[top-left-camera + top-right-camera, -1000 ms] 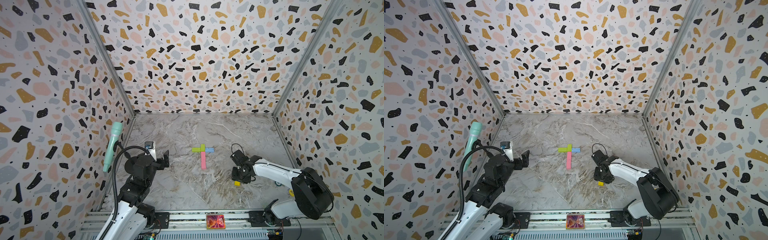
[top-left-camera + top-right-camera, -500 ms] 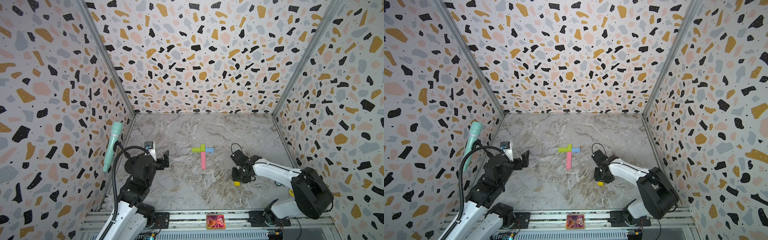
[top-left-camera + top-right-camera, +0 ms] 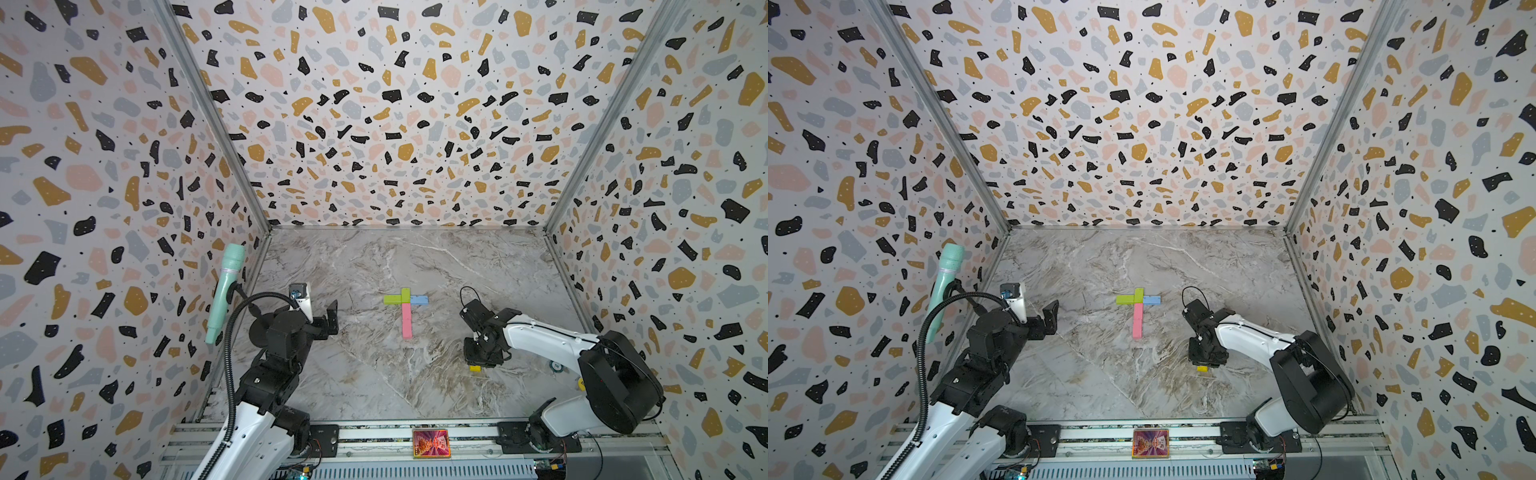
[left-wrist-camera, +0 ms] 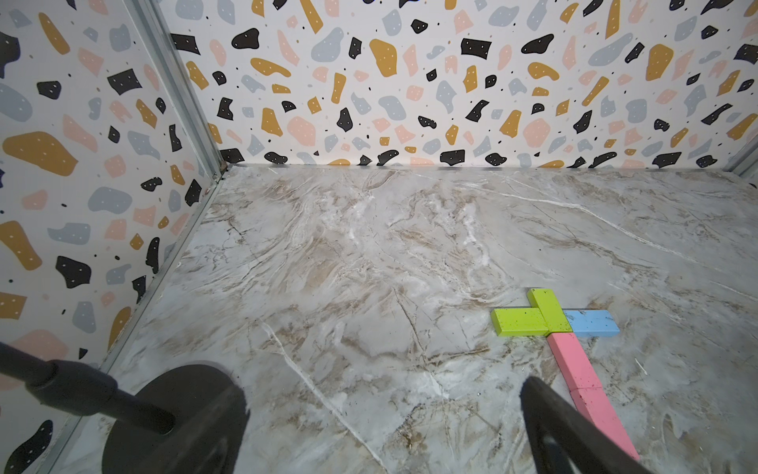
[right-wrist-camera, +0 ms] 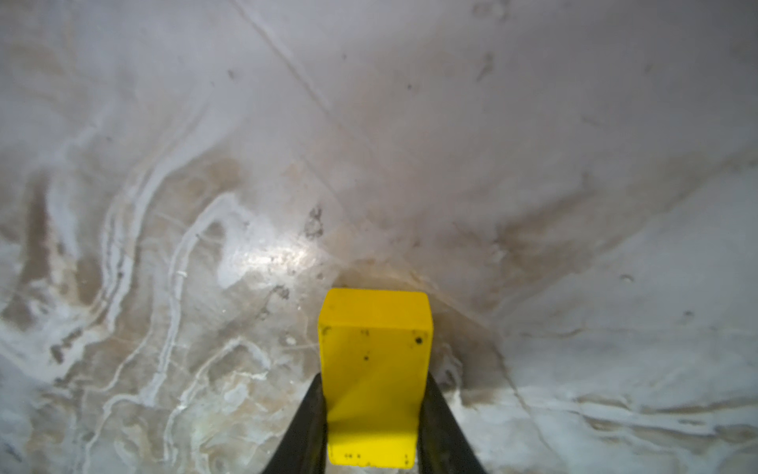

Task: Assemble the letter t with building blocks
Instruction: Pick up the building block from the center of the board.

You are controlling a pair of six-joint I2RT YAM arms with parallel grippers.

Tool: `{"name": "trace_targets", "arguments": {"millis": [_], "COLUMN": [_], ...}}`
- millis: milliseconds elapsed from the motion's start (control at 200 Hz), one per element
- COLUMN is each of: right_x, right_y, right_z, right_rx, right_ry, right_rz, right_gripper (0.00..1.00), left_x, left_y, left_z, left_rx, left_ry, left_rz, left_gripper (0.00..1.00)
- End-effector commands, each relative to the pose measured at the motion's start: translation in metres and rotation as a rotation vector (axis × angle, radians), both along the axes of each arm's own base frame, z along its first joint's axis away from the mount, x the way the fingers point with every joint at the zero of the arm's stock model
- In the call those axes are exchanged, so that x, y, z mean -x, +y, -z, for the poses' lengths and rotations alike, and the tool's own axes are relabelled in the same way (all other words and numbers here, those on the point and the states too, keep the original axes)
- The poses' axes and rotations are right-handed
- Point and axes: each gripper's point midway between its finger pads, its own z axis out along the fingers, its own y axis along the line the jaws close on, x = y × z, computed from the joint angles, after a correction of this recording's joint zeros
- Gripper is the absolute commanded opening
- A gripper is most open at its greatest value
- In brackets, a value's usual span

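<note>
My left arm (image 3: 266, 399) hovers raised, left gripper (image 3: 329, 321) with jaws parted; my right arm (image 3: 540, 336) reaches down, right gripper (image 3: 476, 362) clamped on the yellow brick (image 5: 375, 369).

In both top views the right gripper (image 3: 482, 360) covered most of the yellow block (image 3: 475, 368), and only a corner showed. In the right wrist view the block's near end showed just inside the picture's edge and the fingers (image 5: 303, 431) ran off it. In the left wrist view a blurred dark finger (image 4: 574, 435) hid the end of the pink stem (image 4: 582, 381).
</note>
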Motion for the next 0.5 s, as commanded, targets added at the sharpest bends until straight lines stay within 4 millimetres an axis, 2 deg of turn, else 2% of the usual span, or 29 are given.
{"name": "trace_targets", "arguments": {"millis": [0, 285, 496], "right_x": [-0.002, -0.047, -0.070], "right_y": [0.002, 0.053, 0.068], "right_z": [-0.002, -0.063, -0.066], "right_rx": [0.032, 0.005, 0.097], "right_ry": [0.017, -0.137, -0.178], "right_rz": [-0.077, -0.476, -0.772], "right_gripper": [0.21, 0.00, 0.00], "left_x": [-0.001, 0.000, 0.000], "left_y": [0.003, 0.004, 0.004], "left_z": [-0.005, -0.007, -0.008], "left_rx": [-0.004, -0.004, -0.003], "left_ry": [-0.026, -0.031, -0.034], "left_rz": [-0.015, -0.020, -0.022], "left_gripper": [0.99, 0.99, 1.00]}}
